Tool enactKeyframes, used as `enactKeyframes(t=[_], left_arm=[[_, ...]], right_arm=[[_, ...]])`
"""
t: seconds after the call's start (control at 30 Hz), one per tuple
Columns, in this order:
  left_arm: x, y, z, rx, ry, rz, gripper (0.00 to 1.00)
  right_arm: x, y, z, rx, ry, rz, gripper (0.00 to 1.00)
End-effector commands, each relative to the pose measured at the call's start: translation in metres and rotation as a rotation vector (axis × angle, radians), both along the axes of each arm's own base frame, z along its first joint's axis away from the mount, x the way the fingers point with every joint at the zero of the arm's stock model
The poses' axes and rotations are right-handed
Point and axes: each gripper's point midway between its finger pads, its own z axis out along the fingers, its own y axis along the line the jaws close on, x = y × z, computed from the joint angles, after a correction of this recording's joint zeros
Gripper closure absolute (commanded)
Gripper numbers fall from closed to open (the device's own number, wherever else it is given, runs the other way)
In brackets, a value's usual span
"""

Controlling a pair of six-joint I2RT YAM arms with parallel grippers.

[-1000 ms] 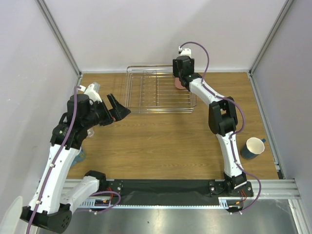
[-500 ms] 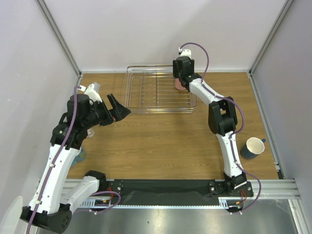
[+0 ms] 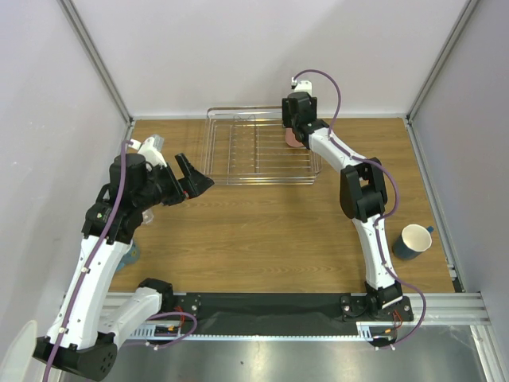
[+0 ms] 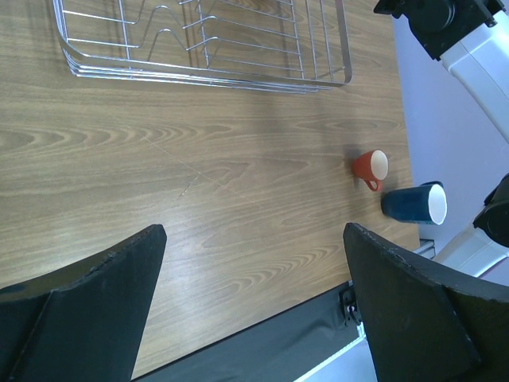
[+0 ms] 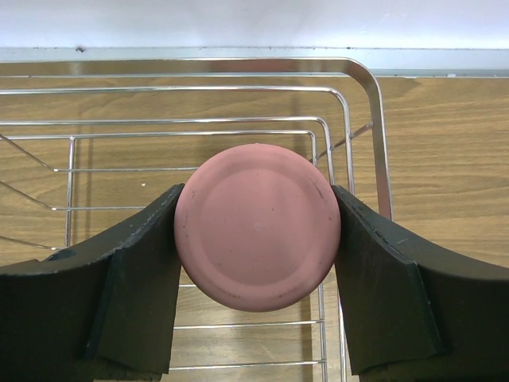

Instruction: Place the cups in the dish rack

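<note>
The pink tumbler (image 5: 257, 227) sits between the fingers of my right gripper (image 5: 256, 199), which is shut on its sides; its flat base faces the wrist camera. It rests in the far right corner of the dish rack (image 5: 374, 119), a silver wire basket (image 3: 262, 181) at the back of the table, where the tumbler (image 3: 293, 140) shows just under my right gripper (image 3: 293, 132). My left gripper (image 3: 195, 177) is open and holds nothing, off to the left of the rack. Its wrist view shows the rack (image 4: 207, 73), a small orange cup (image 4: 370, 167) and a dark blue mug (image 4: 413, 204) standing on the wood.
The dark blue white-lined mug (image 3: 413, 241) stands near the table's right edge. A bluish thing (image 3: 131, 253) shows partly under my left arm at the left edge. Grey walls and metal posts close in the table's sides and back.
</note>
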Motion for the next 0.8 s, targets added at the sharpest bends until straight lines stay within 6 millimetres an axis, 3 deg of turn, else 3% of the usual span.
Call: enactKeyframes(t=[0.0, 0.4, 0.57, 0.67, 0.77], left_arm=[[0.001, 0.000, 0.013, 0.004, -0.045, -0.016, 0.01], [-0.003, -0.002, 0.017, -0.014, -0.049, -0.022, 0.00], [-0.004, -0.003, 0.018, -0.021, -0.048, -0.026, 0.00], [-0.004, -0.001, 0.020, -0.023, -0.050, -0.014, 0.00], [0.000, 0.002, 0.018, -0.007, -0.020, 0.010, 0.01]], right_arm=[[0.004, 0.000, 0.011, 0.003, -0.026, -0.007, 0.44], [0.002, 0.006, 0.026, 0.003, -0.047, 0.011, 0.09], [0.001, 0.006, 0.034, 0.009, -0.054, 0.020, 0.05], [-0.001, 0.009, 0.049, 0.011, -0.075, 0.019, 0.01], [-0.003, 0.008, 0.078, 0.021, -0.112, 0.007, 0.00]])
